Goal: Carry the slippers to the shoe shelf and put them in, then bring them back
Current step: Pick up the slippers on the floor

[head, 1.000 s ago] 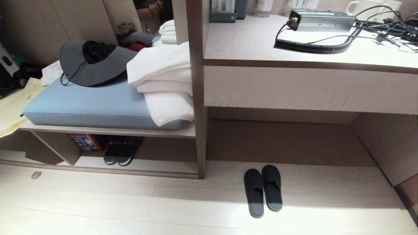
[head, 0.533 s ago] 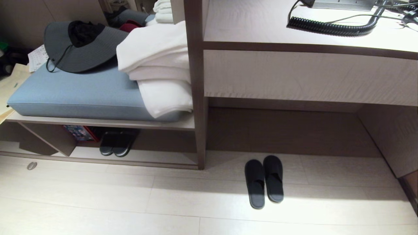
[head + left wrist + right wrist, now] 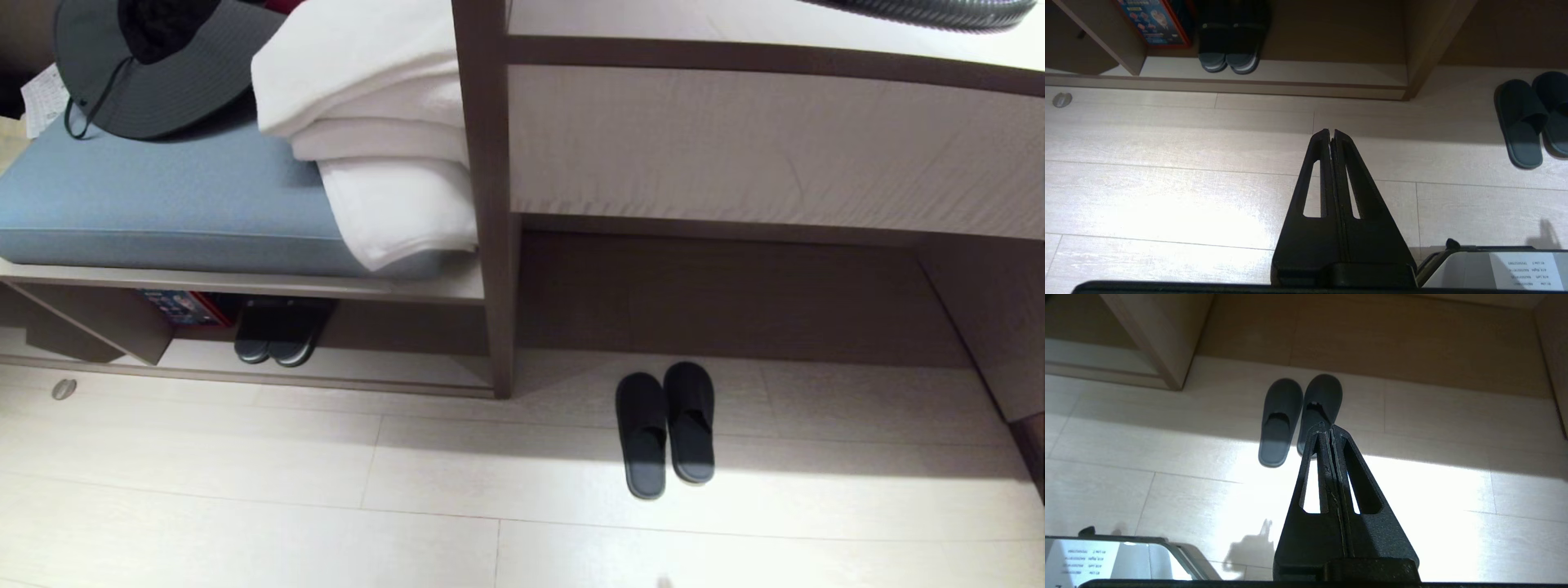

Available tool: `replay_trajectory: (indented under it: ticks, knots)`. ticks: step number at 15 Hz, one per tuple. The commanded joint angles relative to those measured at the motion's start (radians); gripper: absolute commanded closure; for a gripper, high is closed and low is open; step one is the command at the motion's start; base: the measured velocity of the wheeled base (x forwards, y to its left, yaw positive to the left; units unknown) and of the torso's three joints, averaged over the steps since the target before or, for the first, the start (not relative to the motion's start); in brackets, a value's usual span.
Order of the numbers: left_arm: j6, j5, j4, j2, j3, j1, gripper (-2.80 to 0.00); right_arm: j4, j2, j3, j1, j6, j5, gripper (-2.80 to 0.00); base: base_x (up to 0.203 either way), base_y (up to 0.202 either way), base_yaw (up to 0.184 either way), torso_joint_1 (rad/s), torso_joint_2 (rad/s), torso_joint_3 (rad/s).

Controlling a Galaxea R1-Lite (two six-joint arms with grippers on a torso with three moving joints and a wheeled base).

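**Pincers shut and empty; view tipped down toward the slippers**

Left pincer (image 3: 1332, 132) is seen fully closed, tips pressed together, nothing held, hanging over bare floor (image 3: 1167, 183). Right pincer (image 3: 1329, 428) is closed the same way and empty, its tips lined up in its own view just over the heel end of the slippers (image 3: 1300, 416), with no contact made. Neither arm is visible in the head view.

Outward from there: the slippers (image 3: 665, 429) are set side by side on the floor, touching, toes toward the recess under the worktop (image 3: 775, 139), just right of the upright post. The shoe shelf (image 3: 326, 371) lies to the left, under the blue cushion (image 3: 163, 204); another dark pair (image 3: 273, 339) is already stood in it beside a red-edged box (image 3: 184, 306), with free base board left toward the post.

Change over the last second: the whole head picture has slid upward, so the worktop's top and the hat (image 3: 155, 73) are now cut at the frame edge. The slippers keep their place against the post, so this is read as camera tilt, not moved objects.

Meaning for the task: judged to be the lean-down before pickup. Nothing is gripped yet; both pincers must be opened before a grasp.
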Motion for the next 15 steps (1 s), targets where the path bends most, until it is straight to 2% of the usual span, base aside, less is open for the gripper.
replay_trajectory:
  ticks: [1, 15]
  knots:
    - [0.0, 0.0, 0.0, 0.001, 0.0, 0.0, 0.0, 0.0, 0.0, -0.001, 0.0, -0.001, 0.0, 0.0, 0.0, 0.0, 0.0, 0.003, 0.0, -0.198]
    - [0.0, 0.0, 0.0, 0.001, 0.0, 0.0, 0.0, 0.0, -0.002, 0.001, 0.0, -0.001, 0.0, 0.0, 0.0, 0.0, 0.0, 0.004, 0.0, -0.198]
